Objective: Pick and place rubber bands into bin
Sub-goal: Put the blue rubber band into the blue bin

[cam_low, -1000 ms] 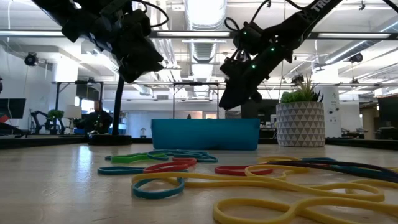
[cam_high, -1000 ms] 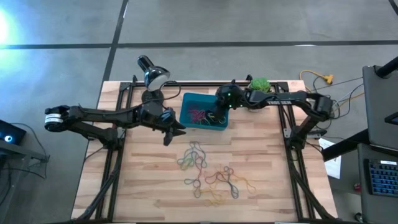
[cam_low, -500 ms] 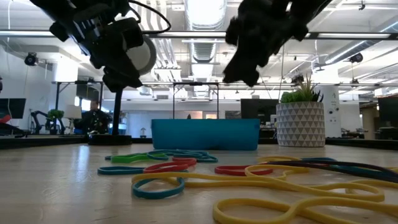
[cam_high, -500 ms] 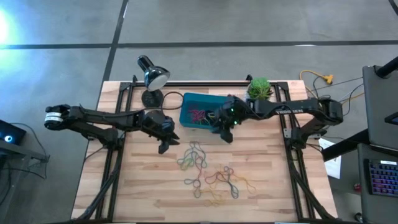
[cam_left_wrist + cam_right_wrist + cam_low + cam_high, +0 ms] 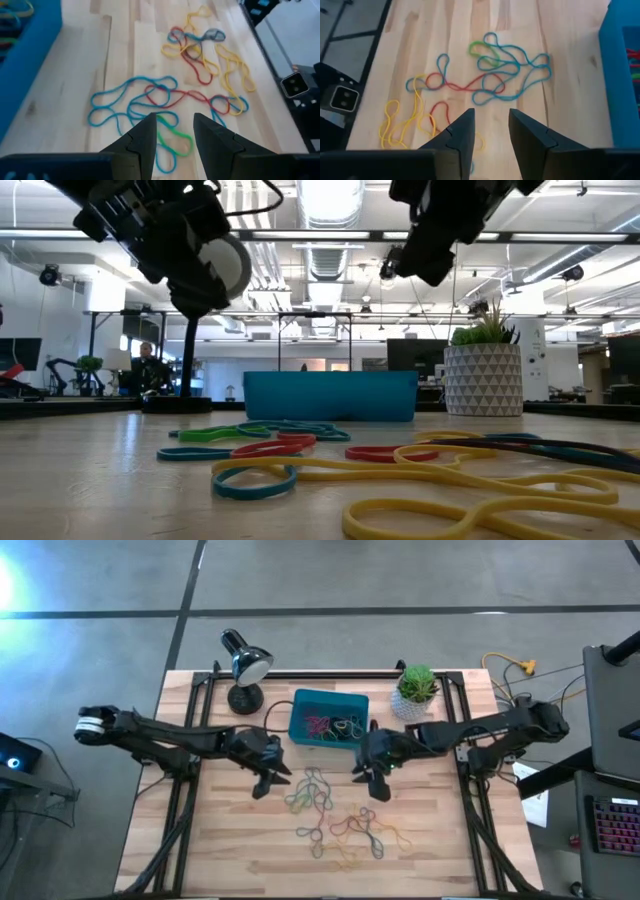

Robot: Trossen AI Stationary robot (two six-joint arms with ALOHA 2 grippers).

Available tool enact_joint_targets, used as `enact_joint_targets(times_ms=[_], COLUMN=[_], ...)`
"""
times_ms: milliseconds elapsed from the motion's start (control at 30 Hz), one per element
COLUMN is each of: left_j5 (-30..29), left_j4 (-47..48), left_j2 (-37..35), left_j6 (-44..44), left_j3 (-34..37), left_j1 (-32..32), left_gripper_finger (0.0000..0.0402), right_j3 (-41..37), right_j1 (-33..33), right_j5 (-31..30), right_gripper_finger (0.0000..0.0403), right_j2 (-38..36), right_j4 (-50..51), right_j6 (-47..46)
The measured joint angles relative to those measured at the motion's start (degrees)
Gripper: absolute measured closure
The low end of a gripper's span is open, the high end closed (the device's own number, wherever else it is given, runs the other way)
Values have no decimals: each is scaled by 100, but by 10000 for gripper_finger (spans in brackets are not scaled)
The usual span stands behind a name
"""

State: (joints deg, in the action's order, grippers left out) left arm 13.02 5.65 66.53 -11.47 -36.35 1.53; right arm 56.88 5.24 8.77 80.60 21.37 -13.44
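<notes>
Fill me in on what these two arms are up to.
Both arms hang over the wooden table, clearing thin coloured rubber bands into the shallow teal plastic bin, which already holds several. The left gripper and right gripper hover open and empty beside the loose pile in front of the bin.

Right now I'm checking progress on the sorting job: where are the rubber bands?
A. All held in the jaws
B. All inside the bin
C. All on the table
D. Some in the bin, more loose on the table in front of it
D. The bin holds a few rubber bands, while a tangle lies on the table.
</notes>
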Motion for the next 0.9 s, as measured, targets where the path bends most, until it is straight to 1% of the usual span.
enact_joint_targets(times_ms=[100, 200, 267, 400, 500, 633, 733, 900], left_j5=[16, 15, 13, 10, -5, -46, -193, -558], left_j4=[-240, -278, -423, -406, -363, -324, -166, 172], left_j2=[374, 870, 1230, 1885, 2289, 2671, 2855, 3059], left_j6=[-203, -443, -542, -870, -1089, -1476, -1681, -1875], left_j3=[-51, -133, -273, -594, -875, -1166, -1306, -1476], left_j1=[72, 165, 230, 311, 352, 386, 395, 395], left_gripper_finger=[288, 288, 288, 288, 288, 288, 288, 288], right_j3=[0, 0, 0, 0, -1, -3, -19, -85], right_j1=[163, 245, 306, 474, 631, 828, 954, 1123], right_j5=[-266, -348, -364, -362, -543, -876, -1159, -1406], right_gripper_finger=[293, 292, 293, 297, 302, 309, 314, 322], right_j2=[0, 0, 0, -39, -88, -199, -293, -444], right_j4=[125, 115, 123, 294, 472, 678, 712, 775], right_j6=[-177, -413, -555, -658, -721, -804, -885, -956])
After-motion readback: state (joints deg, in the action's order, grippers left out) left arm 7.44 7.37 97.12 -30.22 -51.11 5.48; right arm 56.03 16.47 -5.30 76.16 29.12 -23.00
